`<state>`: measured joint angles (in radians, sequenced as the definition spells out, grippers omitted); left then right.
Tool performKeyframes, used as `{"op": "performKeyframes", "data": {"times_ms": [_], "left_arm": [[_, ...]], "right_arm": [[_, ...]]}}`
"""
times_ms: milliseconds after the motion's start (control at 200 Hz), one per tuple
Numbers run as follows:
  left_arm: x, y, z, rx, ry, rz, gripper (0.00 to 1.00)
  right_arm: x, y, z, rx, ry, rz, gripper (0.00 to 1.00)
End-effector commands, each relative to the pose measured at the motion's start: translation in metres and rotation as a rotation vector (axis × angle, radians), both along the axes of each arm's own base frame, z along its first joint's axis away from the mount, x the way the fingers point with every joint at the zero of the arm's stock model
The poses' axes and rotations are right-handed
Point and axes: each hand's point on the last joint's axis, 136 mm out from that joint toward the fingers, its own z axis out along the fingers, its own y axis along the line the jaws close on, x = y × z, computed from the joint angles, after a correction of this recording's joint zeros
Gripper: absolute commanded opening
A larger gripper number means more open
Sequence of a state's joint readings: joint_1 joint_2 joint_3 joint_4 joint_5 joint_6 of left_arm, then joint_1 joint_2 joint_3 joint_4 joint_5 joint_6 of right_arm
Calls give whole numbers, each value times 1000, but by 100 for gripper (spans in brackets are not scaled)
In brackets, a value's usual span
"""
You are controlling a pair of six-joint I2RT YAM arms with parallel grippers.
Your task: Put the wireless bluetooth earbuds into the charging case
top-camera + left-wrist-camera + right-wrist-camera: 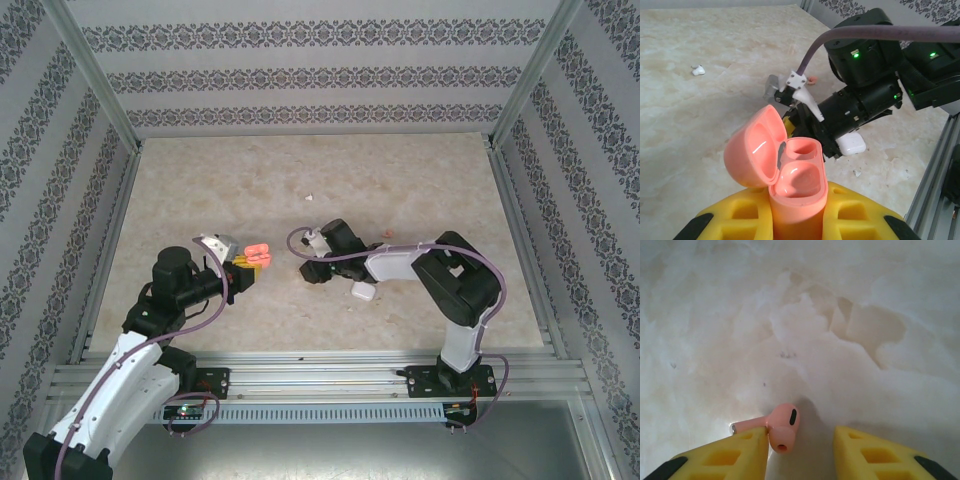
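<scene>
Gaping glossy pink case (796, 186), rounded earbud (783, 427) beside yellow right fingers (732, 459)

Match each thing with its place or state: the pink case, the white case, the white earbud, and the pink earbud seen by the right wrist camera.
Things
1. pink case
2. white case
3. white earbud
4. pink earbud

Places or states
A. alone on the far part of the table
B. touching one finger of the right gripper
C. lid open, held in the left gripper
D. lying on the table beside the right arm

Pairs: 1-C, 2-D, 3-A, 4-B
</scene>
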<state>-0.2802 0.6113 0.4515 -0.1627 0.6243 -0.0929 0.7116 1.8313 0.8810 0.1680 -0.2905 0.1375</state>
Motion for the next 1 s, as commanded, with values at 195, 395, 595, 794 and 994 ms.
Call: {"op": "performKeyframes", "data": {"times_ms": [195, 395, 595, 794, 994], "left_arm": [[8, -3, 5, 2, -28, -6, 0], [7, -3, 3, 25, -25, -16, 0], [6, -1, -2, 43, -17, -15, 0], [11, -3, -3, 23, 1, -5, 0], [16, -6, -8, 45, 31, -23, 0]], "right_arm": [[-1, -34, 16, -70, -15, -46, 47], [-17, -43, -11, -54, 109, -91, 47], [-14, -49, 21, 20, 186, -299, 46], [-21, -48, 39, 63, 395, -566, 47], [-40, -38, 32, -1, 541, -721, 47]]}}
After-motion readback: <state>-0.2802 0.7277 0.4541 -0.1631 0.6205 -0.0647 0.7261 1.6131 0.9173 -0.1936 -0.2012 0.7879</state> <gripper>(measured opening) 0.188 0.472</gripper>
